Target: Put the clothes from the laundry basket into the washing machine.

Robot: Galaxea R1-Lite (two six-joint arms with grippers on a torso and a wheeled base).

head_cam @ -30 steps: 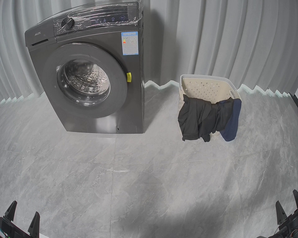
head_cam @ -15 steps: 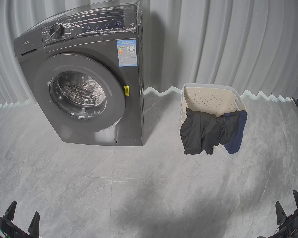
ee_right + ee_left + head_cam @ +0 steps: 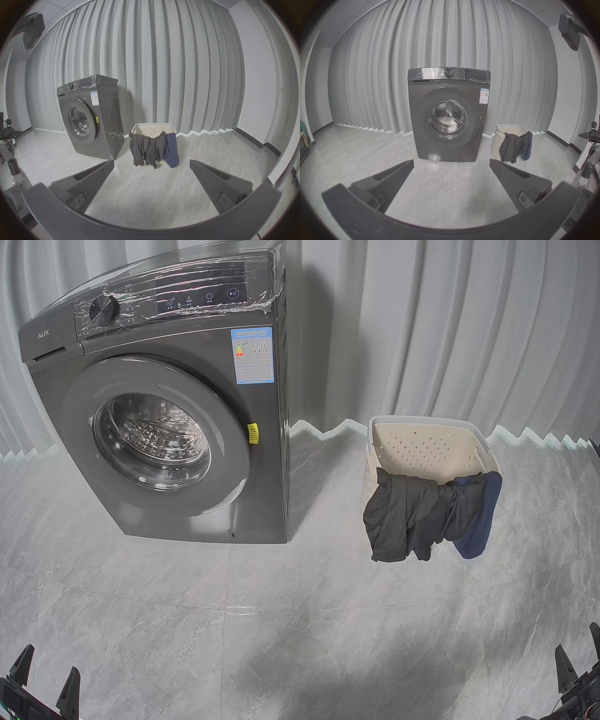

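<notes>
**Facing washer and basket, both tools spread and empty**

Hovering high over the grey marbled floor (image 3: 281, 627), the left tool (image 3: 49, 671) has its two fingers wide apart with nothing between them. The right tool (image 3: 578, 646) is spread the same way and also holds nothing.

Straight ahead of the left tool, well apart from it, stands the washing machine (image 3: 169, 427), dark grey, with its round glass door (image 3: 153, 440) closed. Clear plastic film (image 3: 187, 296) wraps the control panel, and a dial (image 3: 103, 309) sits under it. A blue-bordered label (image 3: 252, 355) with coloured bars and a block of fine print is stuck on the upper front corner nearest the basket. A small yellow sticker (image 3: 253, 433) sits at the door's edge below it. A pale brand mark (image 3: 42, 335) is on the drawer corner. The fine print on the label and sticker is too small to make out.

Ahead of the right tool, also well apart, the cream laundry basket (image 3: 425, 449) stands on the floor beside the machine, not touching it. A dark grey garment (image 3: 406, 515) hangs over the basket's near rim and down its outer wall. A navy garment (image 3: 478, 521) hangs against it, on the side away from the machine. A pale pleated curtain (image 3: 437, 321) hangs behind both.
</notes>
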